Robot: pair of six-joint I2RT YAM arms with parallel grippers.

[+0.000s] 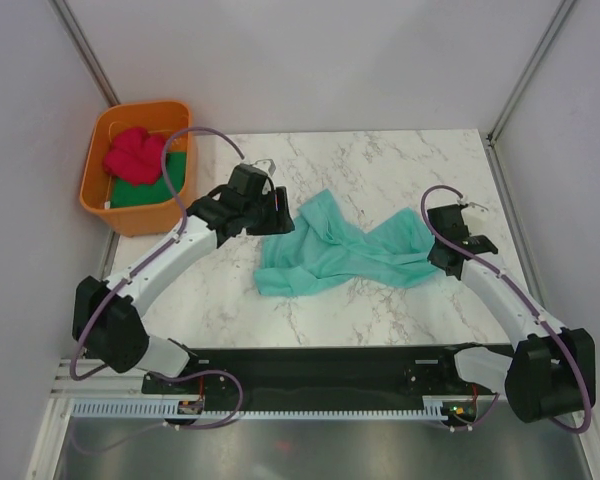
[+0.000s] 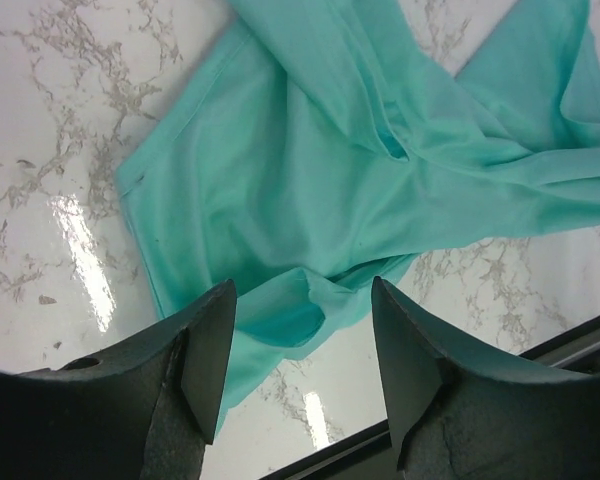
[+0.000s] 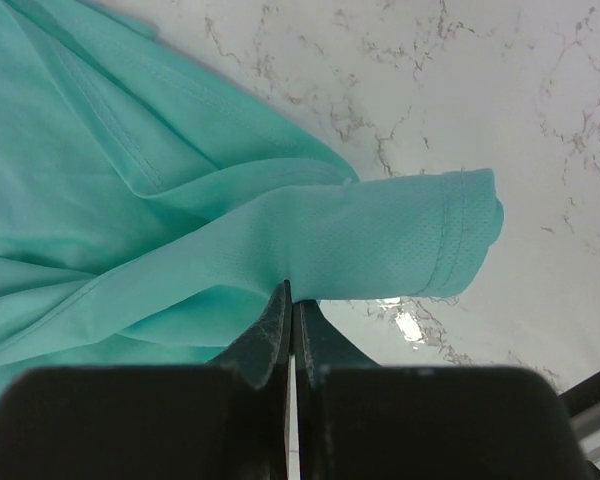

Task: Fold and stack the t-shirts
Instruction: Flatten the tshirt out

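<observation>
A teal t-shirt point(image 1: 340, 250) lies crumpled in the middle of the marble table point(image 1: 380, 160). My left gripper point(image 1: 284, 214) hovers at the shirt's upper left edge. In the left wrist view that left gripper point(image 2: 300, 345) is open, and the teal t-shirt point(image 2: 310, 170) lies below it with nothing between the fingers. My right gripper point(image 1: 438, 262) is at the shirt's right end. In the right wrist view the right gripper point(image 3: 292, 297) is shut, pinching the edge of the teal t-shirt point(image 3: 180, 230) beside a sleeve hem. A pinkish-red t-shirt point(image 1: 135, 152) and a dark green t-shirt point(image 1: 146, 190) are bunched in a tub.
The orange plastic tub point(image 1: 95, 190) stands on the table's far left corner. Grey walls close in the back and both sides. A black rail point(image 1: 330, 365) carrying the arm bases runs along the near edge.
</observation>
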